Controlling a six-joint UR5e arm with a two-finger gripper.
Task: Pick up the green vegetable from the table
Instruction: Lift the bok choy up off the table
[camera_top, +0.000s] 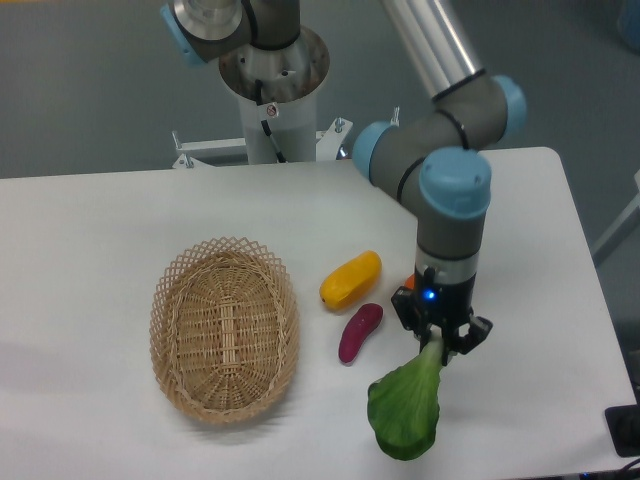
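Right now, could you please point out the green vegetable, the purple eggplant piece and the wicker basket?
green vegetable (405, 415), fixed camera, on the broad dark leaf.
purple eggplant piece (359, 332), fixed camera, mid-body.
wicker basket (170, 290), fixed camera, on its left rim.
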